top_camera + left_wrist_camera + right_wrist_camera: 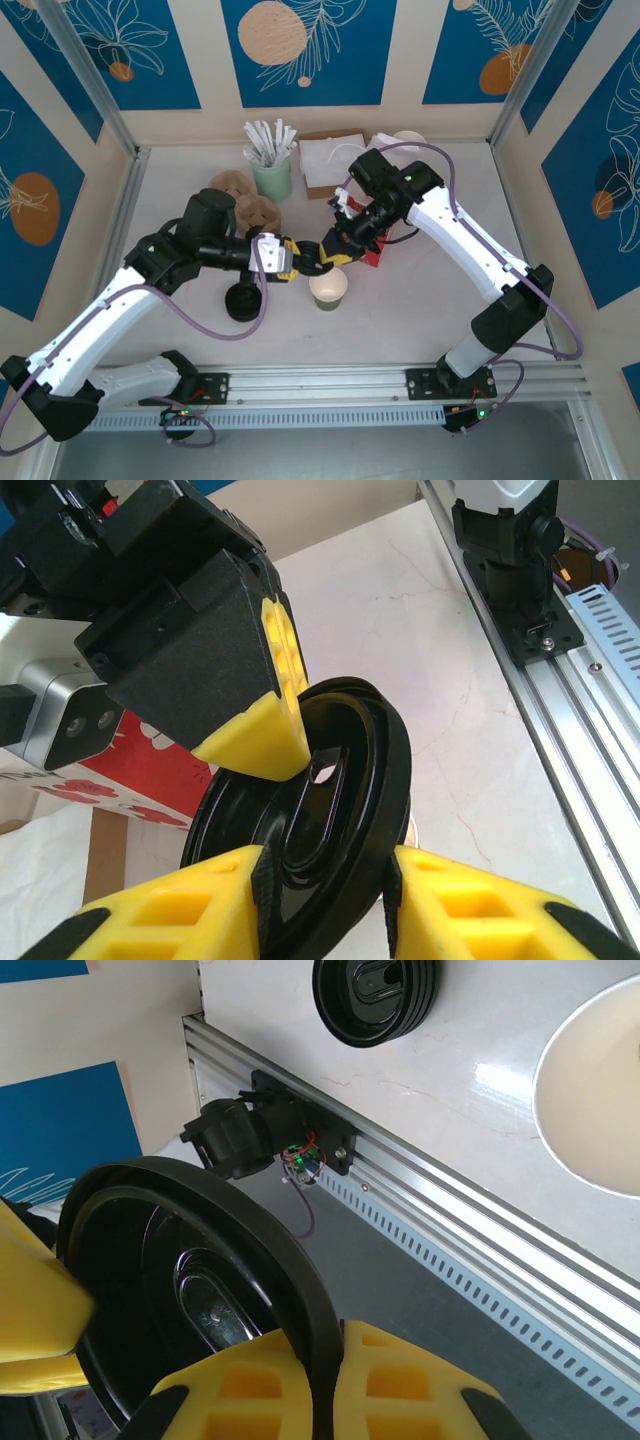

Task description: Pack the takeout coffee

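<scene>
At mid-table, the left gripper clamps the black lid, which is held on edge and tilted. The right gripper pinches its rim. The lidless paper cup stands upright, mouth up, just nearside of both.

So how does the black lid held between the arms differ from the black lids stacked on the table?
The held lid is single; the stack of lids has several. The held lid stands roughly on edge in the air, clamped by the right end effector; the stack of lids lies flat on the table, untouched. Both are round and black, with the same moulded top.
</scene>
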### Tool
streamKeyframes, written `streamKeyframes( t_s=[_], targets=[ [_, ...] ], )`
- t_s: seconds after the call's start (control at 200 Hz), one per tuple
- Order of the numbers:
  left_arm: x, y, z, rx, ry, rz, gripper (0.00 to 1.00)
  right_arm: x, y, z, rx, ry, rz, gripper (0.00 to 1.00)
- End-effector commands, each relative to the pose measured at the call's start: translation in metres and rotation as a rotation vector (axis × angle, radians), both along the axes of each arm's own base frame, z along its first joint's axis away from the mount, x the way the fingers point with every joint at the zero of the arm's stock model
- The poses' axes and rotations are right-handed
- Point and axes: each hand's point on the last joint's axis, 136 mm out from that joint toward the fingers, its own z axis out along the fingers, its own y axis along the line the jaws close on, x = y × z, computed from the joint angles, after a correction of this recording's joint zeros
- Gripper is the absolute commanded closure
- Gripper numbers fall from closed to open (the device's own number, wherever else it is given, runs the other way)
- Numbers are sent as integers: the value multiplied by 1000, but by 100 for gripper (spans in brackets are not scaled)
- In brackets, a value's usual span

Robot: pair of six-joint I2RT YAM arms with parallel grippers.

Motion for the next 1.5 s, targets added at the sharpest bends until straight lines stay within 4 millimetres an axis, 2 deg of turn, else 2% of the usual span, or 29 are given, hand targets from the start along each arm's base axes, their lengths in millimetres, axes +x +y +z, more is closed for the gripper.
streamKeyframes(
  t_s=[0.0,0.3,0.515,0.835,0.93,1.1,1.24,1.33,1.495],
  targets=[
    [-6,-1,4,9,-15,-31,66,-11,-3,7,26,18,20,100],
    [-2,-4,5,11,-34,-21,73,-15,-3,10,43,31,24,100],
    [6,-15,7,8,101,22,80,-16,-4,14,74,4,17,100],
    [10,-23,12,-28,184,52,84,-10,-15,30,122,-55,-35,77],
    [13,-24,11,-34,209,79,85,-7,-21,34,134,-75,-61,69],
    [16,-27,11,-56,276,117,85,3,-41,37,107,-128,-139,60],
    [19,-30,8,-73,363,163,86,13,-57,48,122,-193,-222,57],
    [20,-32,7,-86,432,194,87,12,-62,55,164,-223,-231,56],
    [25,-32,3,-95,581,297,87,7,-71,46,135,-255,-240,57]
  ],
)
